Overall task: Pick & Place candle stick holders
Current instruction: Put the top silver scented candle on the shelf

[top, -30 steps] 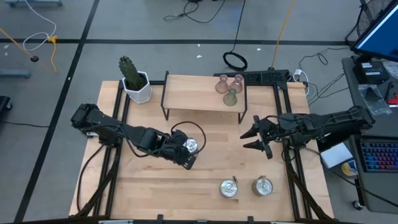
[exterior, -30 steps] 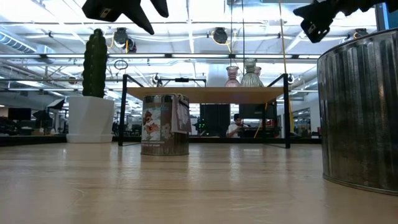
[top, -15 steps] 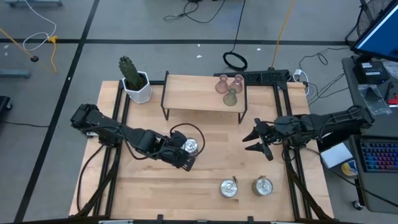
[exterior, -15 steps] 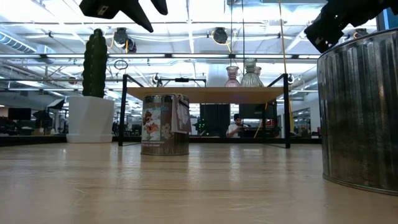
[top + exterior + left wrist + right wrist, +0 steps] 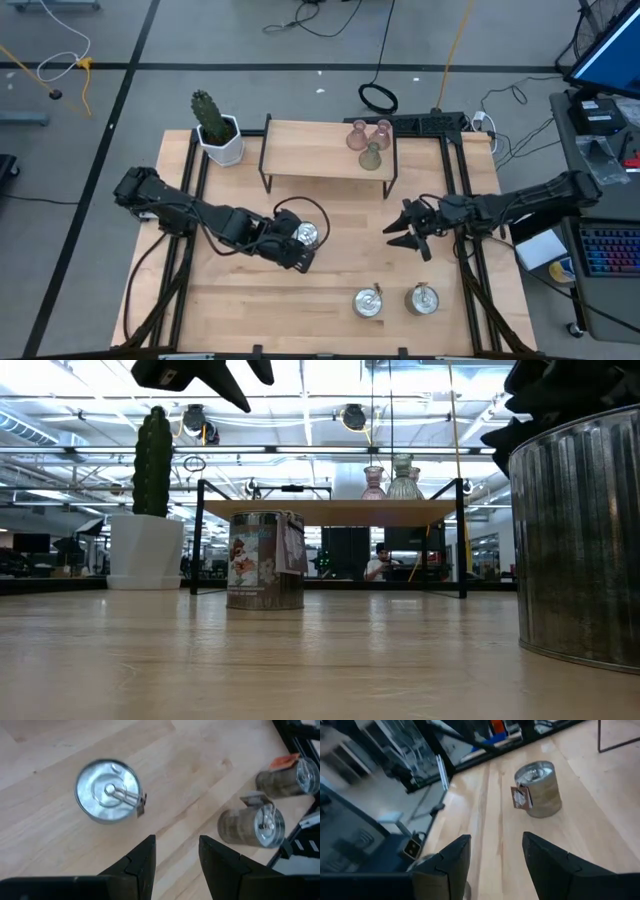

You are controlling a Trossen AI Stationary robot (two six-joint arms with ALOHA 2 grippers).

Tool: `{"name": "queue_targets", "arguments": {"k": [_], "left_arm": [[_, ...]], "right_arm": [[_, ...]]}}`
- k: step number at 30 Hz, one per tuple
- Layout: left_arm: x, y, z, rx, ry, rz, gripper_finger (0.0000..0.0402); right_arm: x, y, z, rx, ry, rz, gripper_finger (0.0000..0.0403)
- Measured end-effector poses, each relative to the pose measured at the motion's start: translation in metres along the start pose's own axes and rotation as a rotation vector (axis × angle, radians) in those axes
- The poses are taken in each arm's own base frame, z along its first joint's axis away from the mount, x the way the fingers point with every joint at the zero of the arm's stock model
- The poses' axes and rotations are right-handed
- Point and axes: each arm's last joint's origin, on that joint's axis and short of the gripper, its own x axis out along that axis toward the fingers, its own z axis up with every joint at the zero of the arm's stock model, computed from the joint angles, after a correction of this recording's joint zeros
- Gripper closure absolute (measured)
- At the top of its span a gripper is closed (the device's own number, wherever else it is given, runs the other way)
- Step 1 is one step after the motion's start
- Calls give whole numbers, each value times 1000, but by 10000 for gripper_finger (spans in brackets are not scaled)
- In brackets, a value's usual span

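From above, three glass holders (image 5: 366, 140) cluster at the right end of a small raised shelf (image 5: 320, 148) at the back of the surface (image 5: 340, 275): two pinkish, one olive-green, close together. A silver holder (image 5: 306, 234) sits mid-surface just beside the left hand (image 5: 300, 256), and two more silver holders (image 5: 394, 300) stand side by side near the front edge. A cactus pot (image 5: 221, 140) stands at the back left corner.

The left wrist view adds what the overhead cannot: the left hand's fingers (image 5: 141, 865) stand parted with bare wood between them, gripping nothing, and the nearest silver holder (image 5: 107, 791) lies apart from them, a tag at its rim. The front pair appears farther off.

The right hand (image 5: 400, 238) hangs over the surface right of centre, between the shelf and the front pair. Its wrist view shows its fingers (image 5: 452, 857) well apart and empty, with the mid-surface holder (image 5: 537, 789) ahead.

The low view alone shows height: both hands are raised above the wood, the left one (image 5: 225, 374) at the top edge. One silver holder (image 5: 266, 559) stands upright in front of the shelf, another looms large at right (image 5: 577, 540), and the glass ones (image 5: 392, 480) top the shelf. A person (image 5: 378, 564) shows far behind.
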Motion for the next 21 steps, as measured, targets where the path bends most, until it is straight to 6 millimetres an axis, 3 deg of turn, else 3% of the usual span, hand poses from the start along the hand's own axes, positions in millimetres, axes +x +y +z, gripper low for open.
{"name": "queue_targets", "arguments": {"k": [11,21], "left_arm": [[4,4,13,38,-37,24,233],[14,10,27,42,-35,56,81]], "right_arm": [[-2,-13,-25,86,-175,102,232],[-3,-13,-25,96,-216,127,234]]}}
